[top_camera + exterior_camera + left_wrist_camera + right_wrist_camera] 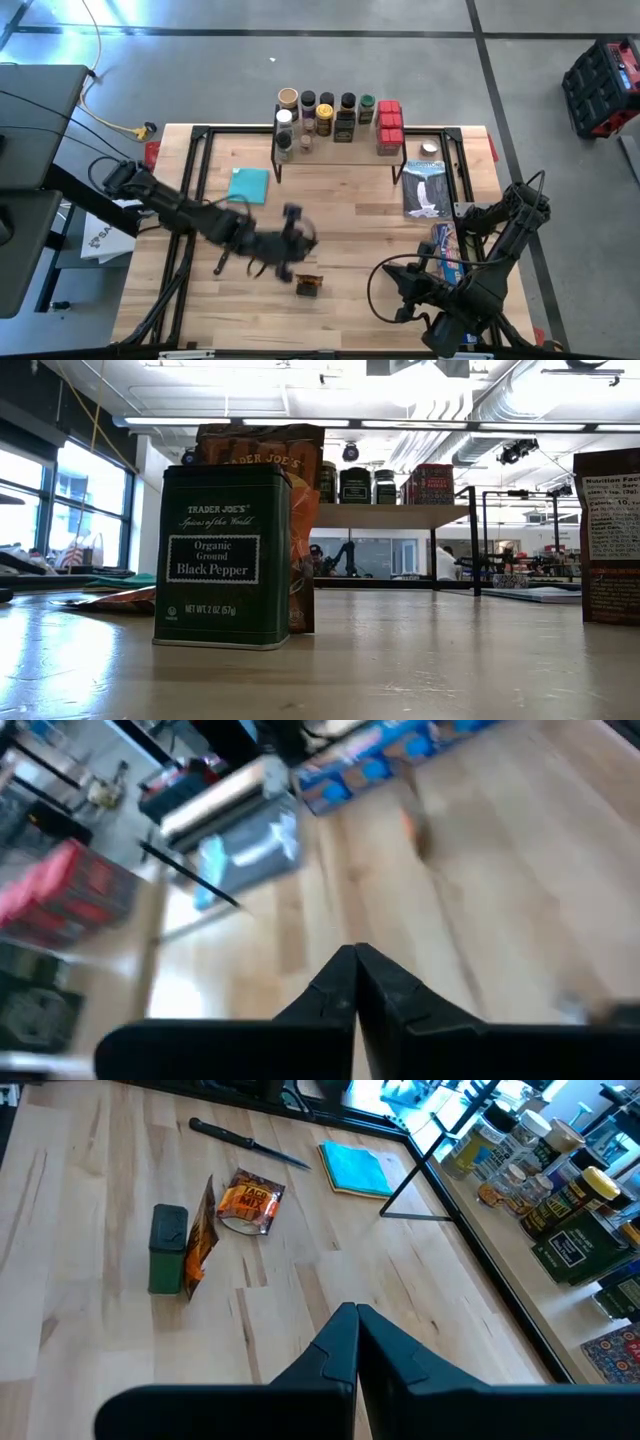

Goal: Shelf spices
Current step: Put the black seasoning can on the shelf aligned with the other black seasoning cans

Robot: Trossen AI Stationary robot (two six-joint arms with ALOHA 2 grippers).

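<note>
Green and boxy, the black pepper tin (222,555) stands upright on the bare wooden tabletop (350,215), well in front of the shelf (335,150) and toward the table's near edge. An orange packet (200,1238) leans upright against the tin's side, touching it. A second orange packet (250,1200) lies flat just beside that pair, on the side toward the teal cloth (355,1168).

On the shelf, which stands at the far edge of the table, most of the spices are already lined up: round jars (310,108) with tan, black, white and green lids crowd its left and middle, dark tins (345,125) sit among them, and red boxes (389,125) are stacked at its right end. In the low view the shelf top shows behind the pepper tin with tins and a red box on it.

The left gripper (290,250) hovers over the table in front of the shelf, just beside the pepper tin and on the cloth's side of it; its fingers (335,995) are pressed together with nothing between them. The right gripper (357,1342) waits raised near the table's front right corner, well apart from the shelf, beside the long blue box (445,250), its fingers likewise pinched together and empty.
</note>
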